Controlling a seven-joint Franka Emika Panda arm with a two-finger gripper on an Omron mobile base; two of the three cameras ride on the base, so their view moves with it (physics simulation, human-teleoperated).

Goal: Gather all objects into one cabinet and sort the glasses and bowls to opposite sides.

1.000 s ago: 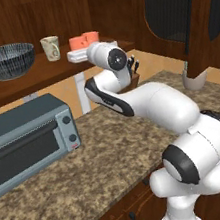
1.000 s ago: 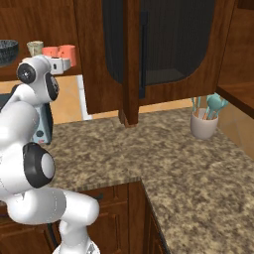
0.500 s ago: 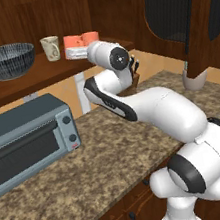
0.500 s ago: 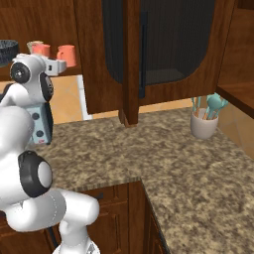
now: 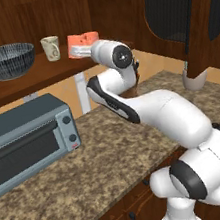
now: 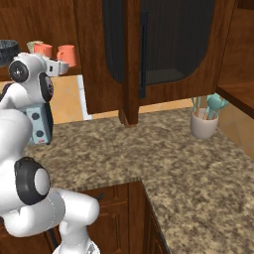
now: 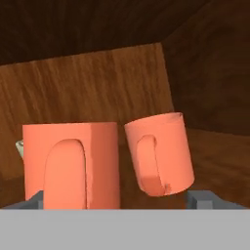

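Observation:
On the cabinet's plank shelf [image 5: 31, 82] the dark ribbed bowl [image 5: 5, 61] stands at the left, with the beige cup [image 5: 51, 48] to its right. Two salmon-orange cups [image 5: 82, 39] stand close together further right. In the hand view the left salmon cup [image 7: 71, 163] is upright and near, while the right salmon cup [image 7: 158, 151] leans slightly. My gripper [image 7: 119, 200] is open just in front of them, its fingertips [image 7: 36, 197] spread wide at either side. From the right I see the gripper [image 6: 62, 66] below the cups [image 6: 67, 55].
A grey toaster oven [image 5: 28, 141] sits on the granite counter [image 5: 114, 152] under the shelf. Dark-panelled cabinet doors [image 6: 154, 44] hang to the right, above a utensil holder [image 6: 204, 121]. Wooden cabinet walls close in behind the cups.
The gripper was shut one second ago and has since opened wide. The salmon cup it carried now stands on the shelf beside the other one.

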